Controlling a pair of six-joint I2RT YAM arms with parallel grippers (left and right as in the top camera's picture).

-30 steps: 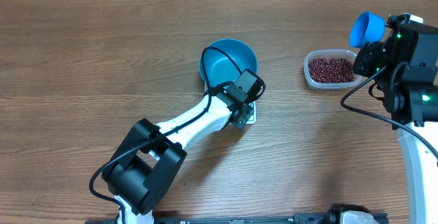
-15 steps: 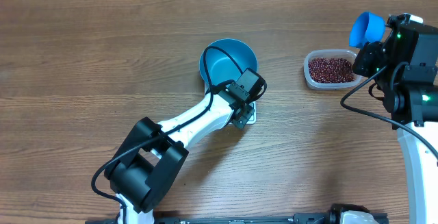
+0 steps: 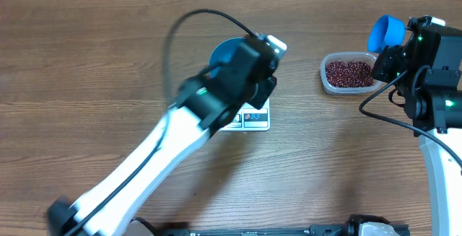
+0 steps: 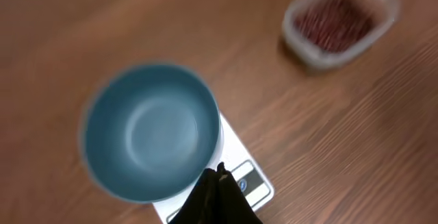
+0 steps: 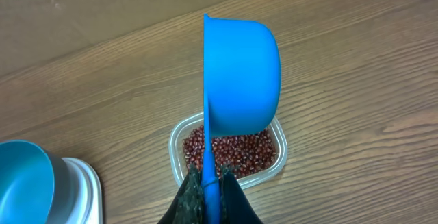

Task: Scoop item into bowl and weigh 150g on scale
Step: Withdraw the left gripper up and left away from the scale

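Beans (image 3: 349, 73) in clear tub (image 3: 324, 77), blue bowl (image 4: 147, 131) on scale (image 4: 254, 183), left claw (image 4: 219, 172) closed empty, right claw (image 5: 209, 177) gripping scoop (image 5: 243, 73)

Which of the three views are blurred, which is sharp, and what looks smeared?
Overhead: the left arm is motion-smeared, while the tub is crisp. Left wrist: soft throughout, bowl and scale fuzzy-edged. Right wrist: sharp, with the scoop and beans clearly defined.

Left arm (image 3: 216, 95) lifted off the scale (image 3: 251, 119) and now sits high and motion-blurred over the bowl (image 3: 221, 54), hiding most of it. Scale's front display, covered before, now shows. Left gripper (image 4: 220, 169) raised above scale front.
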